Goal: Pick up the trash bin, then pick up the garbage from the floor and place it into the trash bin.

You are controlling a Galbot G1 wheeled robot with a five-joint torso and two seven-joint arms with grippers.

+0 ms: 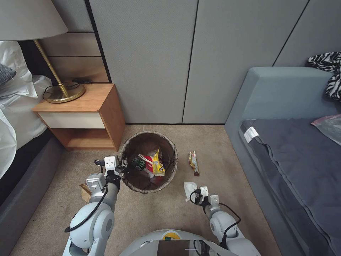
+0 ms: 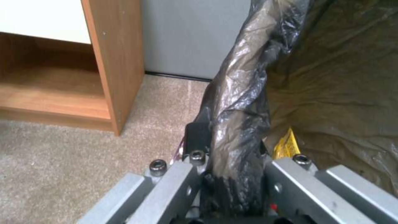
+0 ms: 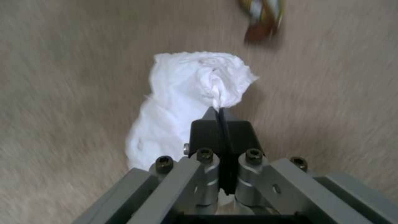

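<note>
The trash bin (image 1: 143, 139), round with a dark liner, sits between my arms near the nightstand. My left gripper (image 1: 123, 168) is shut on its near-left rim; in the left wrist view the crumpled liner rim (image 2: 238, 102) is pinched between the jaws of the left gripper (image 2: 230, 149). Inside lie a green-labelled bottle (image 1: 139, 163), a red cup (image 1: 148, 163) and a yellow wrapper (image 1: 158, 165). My right gripper (image 1: 196, 195) (image 3: 219, 119) is shut on a fold of the white tissue (image 1: 189, 187) (image 3: 186, 87), low over the carpet. A snack wrapper (image 1: 193, 162) (image 3: 261, 15) lies beyond it.
A brown paper scrap (image 1: 85, 192) lies on the carpet left of my left arm. The wooden nightstand (image 1: 83, 117) (image 2: 112, 62) with a brass lamp (image 1: 64, 90) stands left of the bin. A grey sofa (image 1: 284, 142) bounds the right side, a bed (image 1: 17, 117) the left, wall panels (image 1: 160, 60) behind.
</note>
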